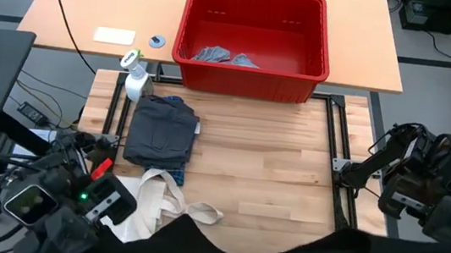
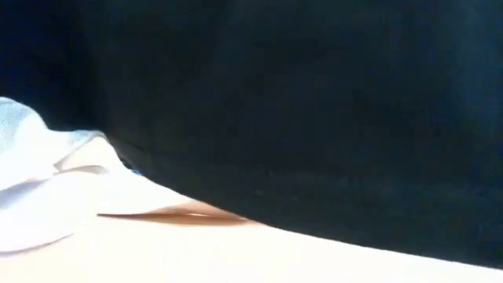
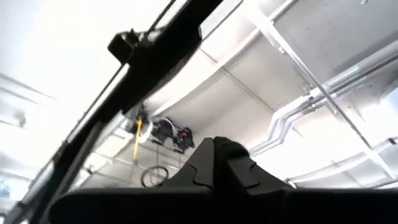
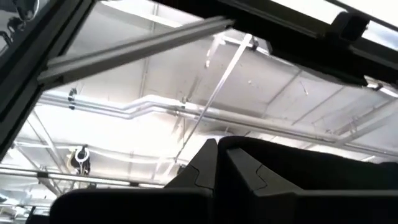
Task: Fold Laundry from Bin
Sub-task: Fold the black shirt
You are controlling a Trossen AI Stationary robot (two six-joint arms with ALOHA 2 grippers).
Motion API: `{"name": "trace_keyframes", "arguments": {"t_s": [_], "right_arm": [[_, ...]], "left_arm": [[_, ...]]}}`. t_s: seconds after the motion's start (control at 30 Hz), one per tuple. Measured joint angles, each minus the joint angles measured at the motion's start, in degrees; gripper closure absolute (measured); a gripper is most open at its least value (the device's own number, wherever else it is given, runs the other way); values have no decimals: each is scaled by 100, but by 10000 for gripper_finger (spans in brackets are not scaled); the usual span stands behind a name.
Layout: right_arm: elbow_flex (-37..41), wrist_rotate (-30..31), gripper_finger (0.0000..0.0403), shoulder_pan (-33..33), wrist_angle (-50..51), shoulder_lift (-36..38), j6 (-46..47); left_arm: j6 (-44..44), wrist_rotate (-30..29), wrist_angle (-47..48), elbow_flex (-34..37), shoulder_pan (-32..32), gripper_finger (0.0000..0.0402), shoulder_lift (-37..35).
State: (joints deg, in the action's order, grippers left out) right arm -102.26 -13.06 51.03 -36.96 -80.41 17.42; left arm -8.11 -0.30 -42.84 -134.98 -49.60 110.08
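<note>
A large black garment (image 1: 296, 252) is stretched along the near edge of the bench (image 1: 272, 166), its long axis running crosswise from the left arm toward the right arm and rising slightly toward the right; in the low view it fills most of the frame as a dark sheet (image 2: 314, 118) hanging just above the wood. The left gripper (image 3: 217, 165) and the right gripper (image 4: 217, 165) both point up at the ceiling, jaws pressed shut with black cloth bunched at their base; what exactly each pinches cannot be told. The red bin (image 1: 254, 40) stands at the far side of the bench, long axis crosswise, with small light grey pieces (image 1: 216, 56) lying on its floor. Between the bin and the black garment, nearer the bin's left corner, a folded dark grey piece (image 1: 161, 132) lies on a blue plaid shirt (image 1: 170, 176), long axis running away from the bin. A cream tote bag (image 1: 153, 203) lies beside the black garment, and a spray bottle (image 1: 134, 75) stands near the bin's left corner.
</note>
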Motion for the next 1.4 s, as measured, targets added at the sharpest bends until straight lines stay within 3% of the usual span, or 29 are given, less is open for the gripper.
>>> {"name": "trace_keyframes", "arguments": {"t_s": [0.2,0.4,0.53,0.63,0.7,0.87,1.0,1.13,1.4], "right_arm": [[0,318,378,-2,58,138,-619],[-7,1618,378,2,1167,388,-3584],[-7,3319,378,0,1883,447,-5442],[-4,4736,378,-10,2068,447,-5941],[-4,5600,378,-99,2084,447,-6199],[-4,7774,378,-510,2127,436,-6540],[-4,8996,378,-990,2521,436,-6353],[-2,9256,378,-1380,3135,407,-5866],[2,9823,378,-2255,3983,318,-5659]], "left_arm": [[-993,-41,-451,-1,-9,390,-2],[-3053,-609,81,-2,-13,390,-11],[-5426,-2129,314,-2,-23,390,-11],[-6866,-3707,139,-2,57,390,-11],[-7335,-4516,-93,-2,236,390,-11],[-7572,-5953,-366,-2,865,390,-54],[-7854,-6247,-404,-2,1369,390,-74],[-7861,-6386,-232,-2,1906,390,-72],[-7478,-7314,34,55,3031,390,-66]]}}
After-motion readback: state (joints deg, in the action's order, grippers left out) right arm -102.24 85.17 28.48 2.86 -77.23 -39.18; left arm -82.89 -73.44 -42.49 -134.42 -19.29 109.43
